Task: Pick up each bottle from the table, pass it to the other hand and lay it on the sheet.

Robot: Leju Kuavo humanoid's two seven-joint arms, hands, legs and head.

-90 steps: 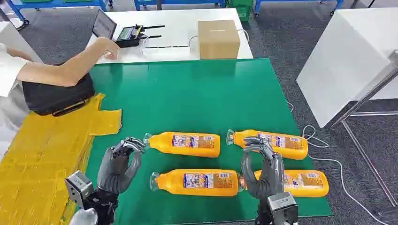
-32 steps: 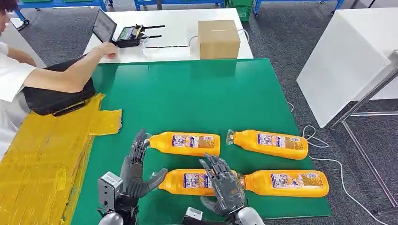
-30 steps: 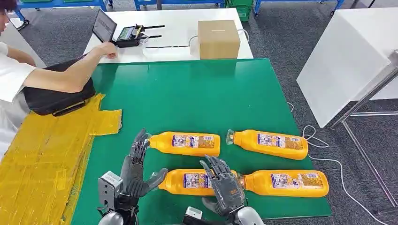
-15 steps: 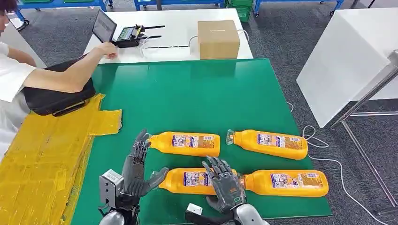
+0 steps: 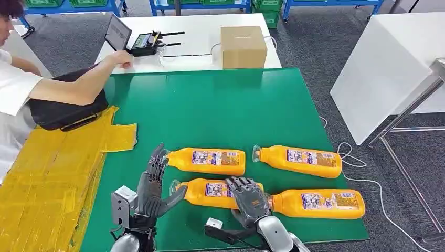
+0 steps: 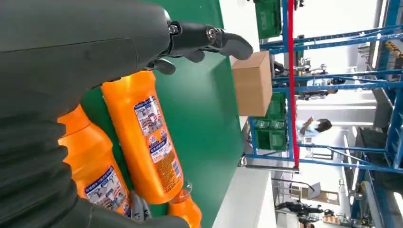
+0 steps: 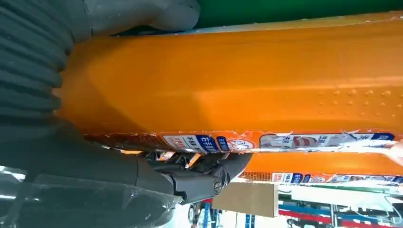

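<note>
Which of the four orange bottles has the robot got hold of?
The front-left bottle: the right hand grips its base end; the other three lie untouched.

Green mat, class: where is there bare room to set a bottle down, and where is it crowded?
Free: the green mat between the cardboard box and the bottles. Crowded: the near edge, with four orange bottles and both robot hands.

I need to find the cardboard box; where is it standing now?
In the head view, the cardboard box stands on the white table beyond the green mat, right of the tablet.
</note>
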